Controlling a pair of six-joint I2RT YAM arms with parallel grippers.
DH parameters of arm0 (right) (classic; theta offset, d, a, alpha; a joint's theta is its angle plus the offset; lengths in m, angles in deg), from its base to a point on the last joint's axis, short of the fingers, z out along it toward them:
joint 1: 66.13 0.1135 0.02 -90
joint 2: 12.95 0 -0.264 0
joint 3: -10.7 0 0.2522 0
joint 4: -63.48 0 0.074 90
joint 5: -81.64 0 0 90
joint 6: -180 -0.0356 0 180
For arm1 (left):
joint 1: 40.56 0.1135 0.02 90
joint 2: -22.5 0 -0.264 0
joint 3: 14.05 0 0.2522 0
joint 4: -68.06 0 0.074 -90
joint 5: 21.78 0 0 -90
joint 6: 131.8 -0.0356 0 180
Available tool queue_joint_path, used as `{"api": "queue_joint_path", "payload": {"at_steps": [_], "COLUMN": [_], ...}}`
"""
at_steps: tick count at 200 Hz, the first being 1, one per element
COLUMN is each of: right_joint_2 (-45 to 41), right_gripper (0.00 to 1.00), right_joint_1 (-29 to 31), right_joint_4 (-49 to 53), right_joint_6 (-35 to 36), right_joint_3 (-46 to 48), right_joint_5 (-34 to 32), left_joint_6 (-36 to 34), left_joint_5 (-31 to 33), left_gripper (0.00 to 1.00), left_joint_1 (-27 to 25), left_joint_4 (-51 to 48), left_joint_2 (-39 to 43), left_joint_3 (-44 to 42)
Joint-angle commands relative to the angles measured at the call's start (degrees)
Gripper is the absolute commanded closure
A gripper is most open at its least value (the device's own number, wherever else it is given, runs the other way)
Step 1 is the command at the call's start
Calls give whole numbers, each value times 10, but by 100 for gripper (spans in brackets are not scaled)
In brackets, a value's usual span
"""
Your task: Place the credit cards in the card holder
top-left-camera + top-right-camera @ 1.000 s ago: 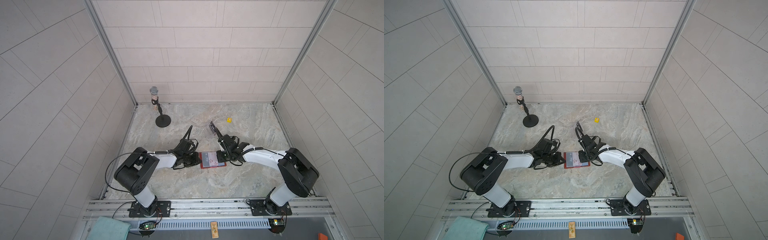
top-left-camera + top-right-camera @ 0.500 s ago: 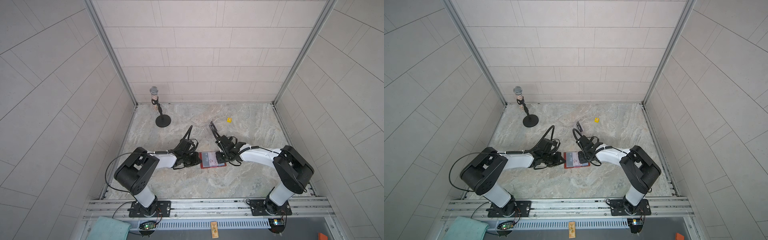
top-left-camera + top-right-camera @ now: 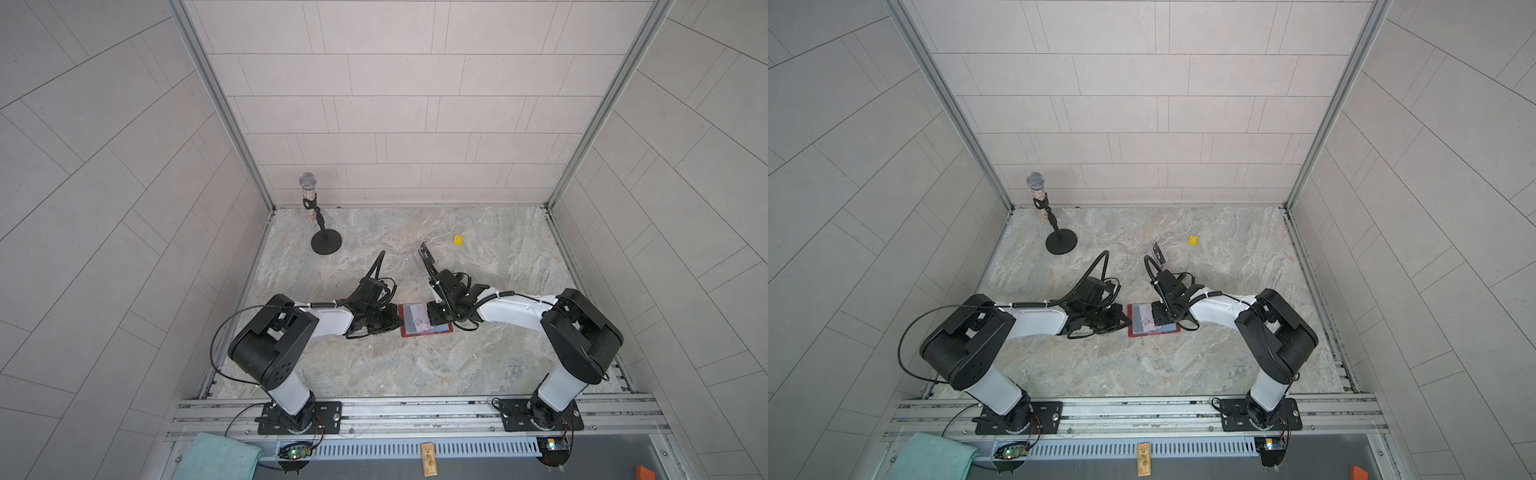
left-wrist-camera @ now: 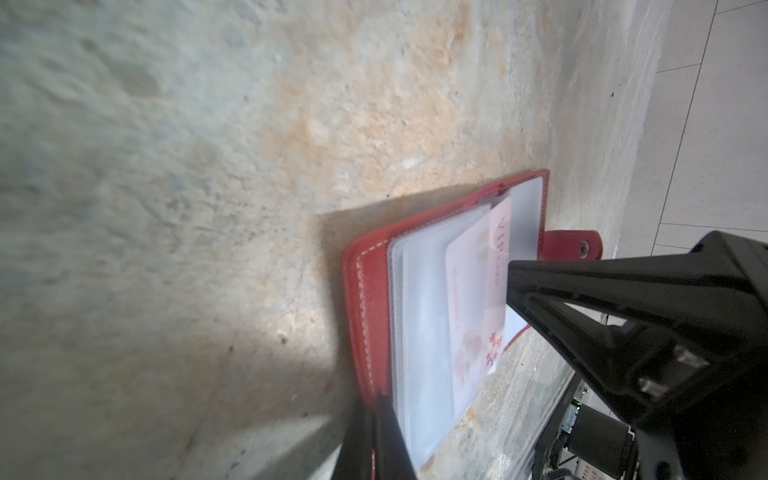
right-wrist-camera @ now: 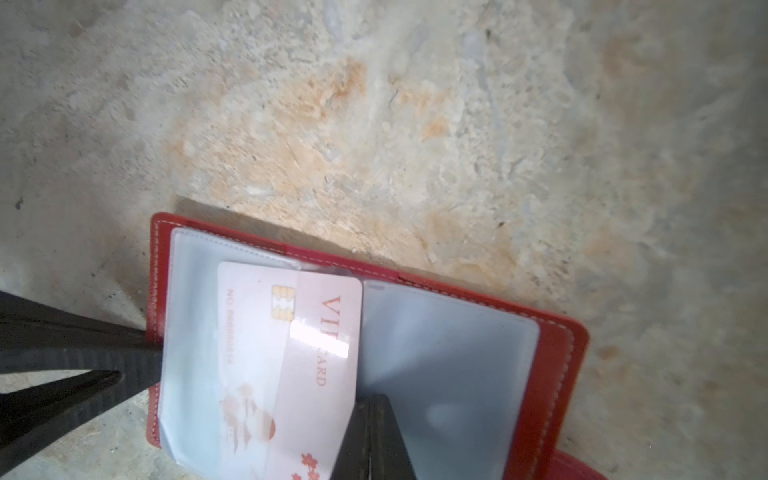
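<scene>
Lying open, one card holder (image 5: 557, 374), one pink card (image 5: 291, 353) half-sleeved — left tool (image 4: 376, 419), right tool (image 5: 370, 409) (both closed)

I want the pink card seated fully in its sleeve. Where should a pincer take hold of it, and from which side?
Probably the bare long edge of the pink card by the fold of the card holder, approached from the right arm's side: the opposite half is already tucked under the clear sleeve, so only that strip is free.
</scene>
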Motion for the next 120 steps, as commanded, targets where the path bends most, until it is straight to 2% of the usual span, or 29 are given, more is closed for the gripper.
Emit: {"api": "queue_joint_path", "payload": {"at_steps": [1, 120], "right_joint_2": [14, 4], "right_gripper": [94, 95], "right_joint_1": [3, 3], "right_joint_4": [-6, -56], "right_joint_6": [-11, -18], "right_joint_3": [10, 20], "right_joint_5": [26, 93], "left_joint_6": [1, 0], "left_joint_5": [1, 2], "left_gripper": [100, 100], "left_joint_1": [-4, -4], "left_joint_4": [-9, -12], "left_joint_2": [-5, -4], "left_joint_3": [-4, 2]}}
